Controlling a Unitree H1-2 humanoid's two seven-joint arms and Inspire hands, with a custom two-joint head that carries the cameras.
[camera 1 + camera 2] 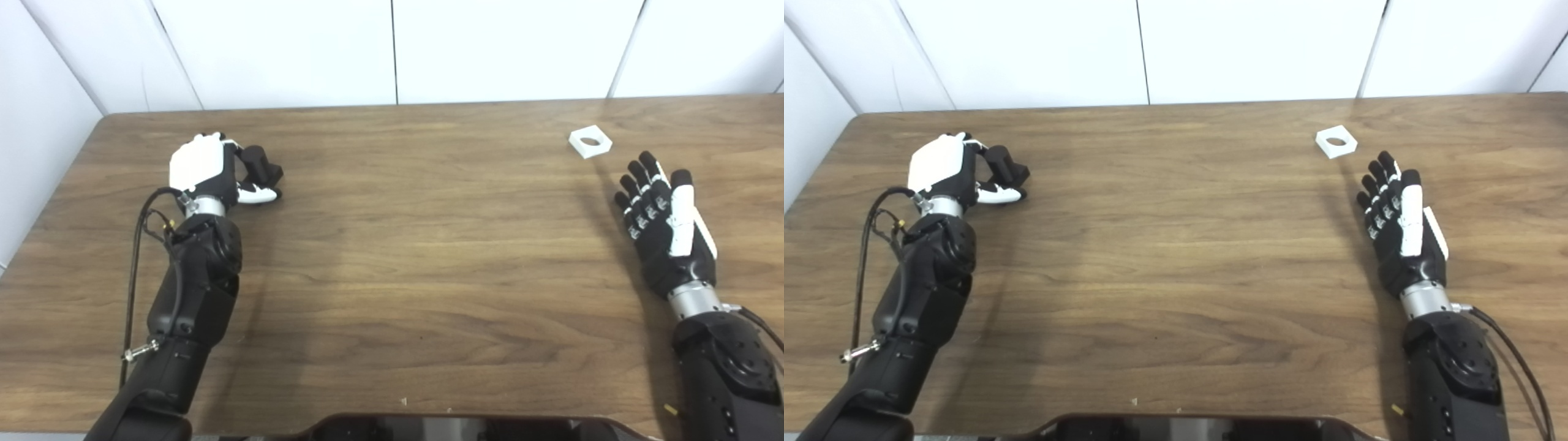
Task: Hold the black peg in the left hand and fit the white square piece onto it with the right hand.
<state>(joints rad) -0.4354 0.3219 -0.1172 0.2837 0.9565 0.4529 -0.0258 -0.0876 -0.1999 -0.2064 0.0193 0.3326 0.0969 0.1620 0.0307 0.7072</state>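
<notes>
My left hand (211, 171) rests at the far left of the wooden table (398, 257), its fingers open around the black peg (262, 164), which sticks out to the right of the palm. The white square piece (590, 141) with a round hole lies flat at the far right of the table. My right hand (664, 223) is open, fingers straight and spread, a short way nearer than the piece and slightly to its right. It holds nothing and does not touch the piece.
White wall panels (392, 49) stand right behind the table's far edge. A dark rounded object (465, 429) shows at the bottom edge of the picture. A cable (138, 245) loops beside my left forearm.
</notes>
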